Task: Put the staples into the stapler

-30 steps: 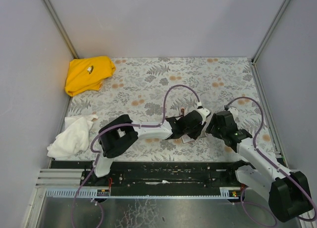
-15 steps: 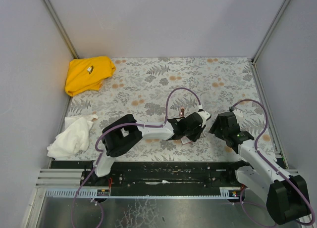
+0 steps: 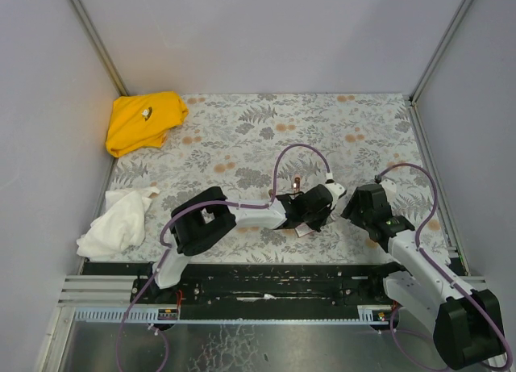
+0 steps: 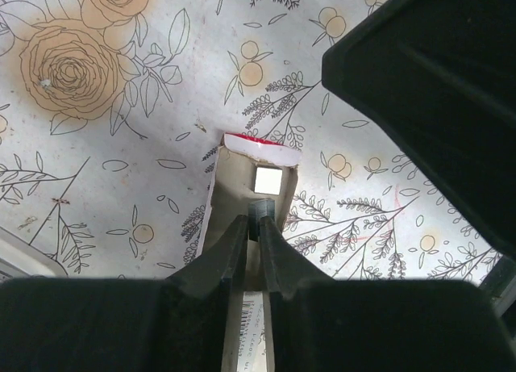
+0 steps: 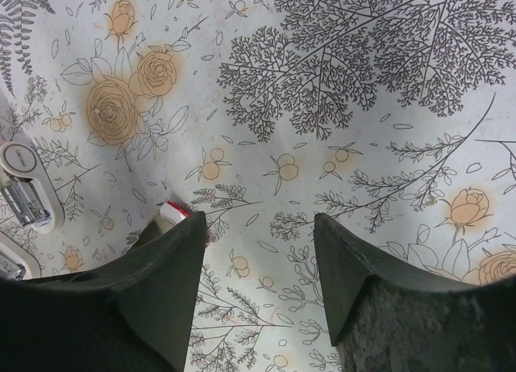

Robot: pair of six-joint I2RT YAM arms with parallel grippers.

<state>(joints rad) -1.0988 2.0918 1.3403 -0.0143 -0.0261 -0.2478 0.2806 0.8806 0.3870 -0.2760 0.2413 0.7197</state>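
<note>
Top view: the left gripper (image 3: pixel 313 211) hangs low over the box (image 3: pixel 304 230) on the floral table (image 3: pixel 242 146). The stapler (image 3: pixel 298 182) lies at its 12 o'clock and the right gripper (image 3: pixel 360 204) at its 3 o'clock.

Left wrist: jaws nearly pressed together, pinching the grey staples (image 4: pixel 260 209) above the box's open tray.

Right wrist: jaws spread, holding nothing. The box's red end is at 9 o'clock, with the stapler beyond it at the left edge.
</note>
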